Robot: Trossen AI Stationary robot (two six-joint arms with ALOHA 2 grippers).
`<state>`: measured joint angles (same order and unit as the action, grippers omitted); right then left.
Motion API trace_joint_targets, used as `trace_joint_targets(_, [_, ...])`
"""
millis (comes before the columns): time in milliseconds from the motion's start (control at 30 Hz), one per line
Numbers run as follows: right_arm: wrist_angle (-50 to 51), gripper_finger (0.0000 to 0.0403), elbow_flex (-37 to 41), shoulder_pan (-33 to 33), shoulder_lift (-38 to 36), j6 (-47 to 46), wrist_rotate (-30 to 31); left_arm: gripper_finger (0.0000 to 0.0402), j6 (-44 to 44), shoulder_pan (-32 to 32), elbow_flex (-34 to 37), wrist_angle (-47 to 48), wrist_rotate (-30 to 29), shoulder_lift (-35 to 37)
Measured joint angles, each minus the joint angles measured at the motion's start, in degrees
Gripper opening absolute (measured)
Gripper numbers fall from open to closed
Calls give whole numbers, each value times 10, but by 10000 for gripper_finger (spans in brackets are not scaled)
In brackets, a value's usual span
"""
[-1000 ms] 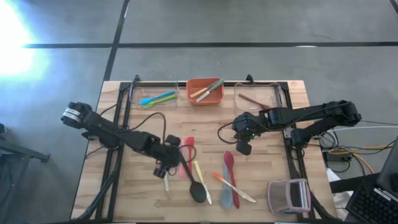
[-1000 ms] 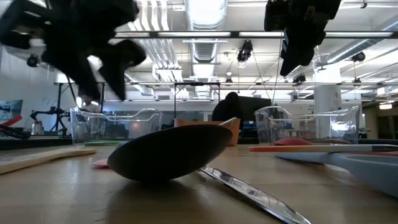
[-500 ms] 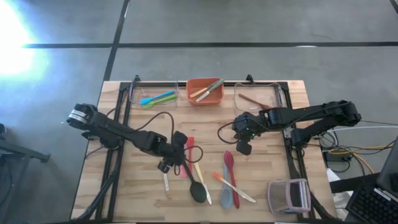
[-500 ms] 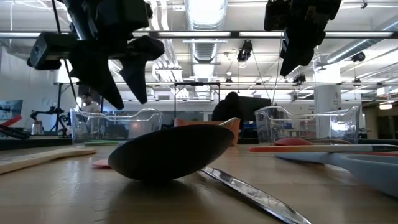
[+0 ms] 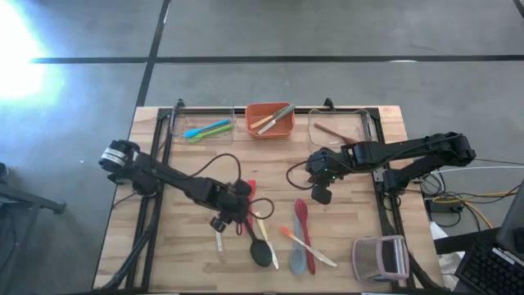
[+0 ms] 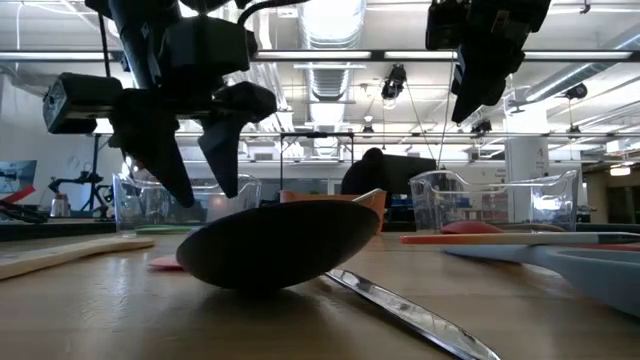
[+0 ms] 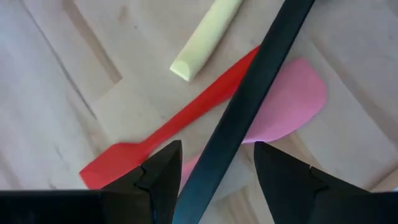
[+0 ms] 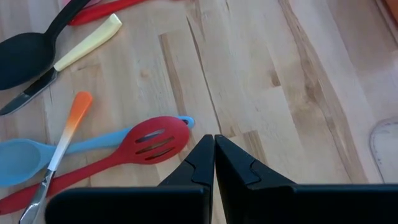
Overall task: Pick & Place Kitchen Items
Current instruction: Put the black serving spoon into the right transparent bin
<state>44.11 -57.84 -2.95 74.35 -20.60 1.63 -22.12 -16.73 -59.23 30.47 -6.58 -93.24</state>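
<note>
- Left tool point(image 7: 214, 168), fingers spread and empty, straddles the black spoon's handle point(image 7: 249, 106) above the tabletop point(image 5: 352, 238).
- Risk, as I judge it: the handle crosses the red spatula point(image 7: 168, 134) and pink spatula point(image 7: 289, 106), so closing could pinch those too.
- A cream handle point(image 7: 205, 37) lies just beside the black handle.
- Right tool point(image 5: 321, 195), clenched and empty, hangs well apart from the black spoon.

A pale wooden worktop point(image 5: 352, 225) stands on grey concrete floor point(image 5: 327, 33). An orange bin point(image 5: 270, 129) sits at its far edge, with a clear bin point(image 5: 176, 129) on one side and another clear bin point(image 5: 360, 123) on the other. A clear container point(image 5: 381, 259) rests at the near corner.
</note>
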Motion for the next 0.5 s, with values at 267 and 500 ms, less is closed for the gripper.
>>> trace_joint_targets(267, [2, 8, 0, 0, 0, 0, 0, 202, -7, 0, -9, -4, 16, -40])
trace_joint_targets(500, [2, 8, 0, 0, 0, 0, 0, 202, -7, 0, -17, -16, 16, -67])
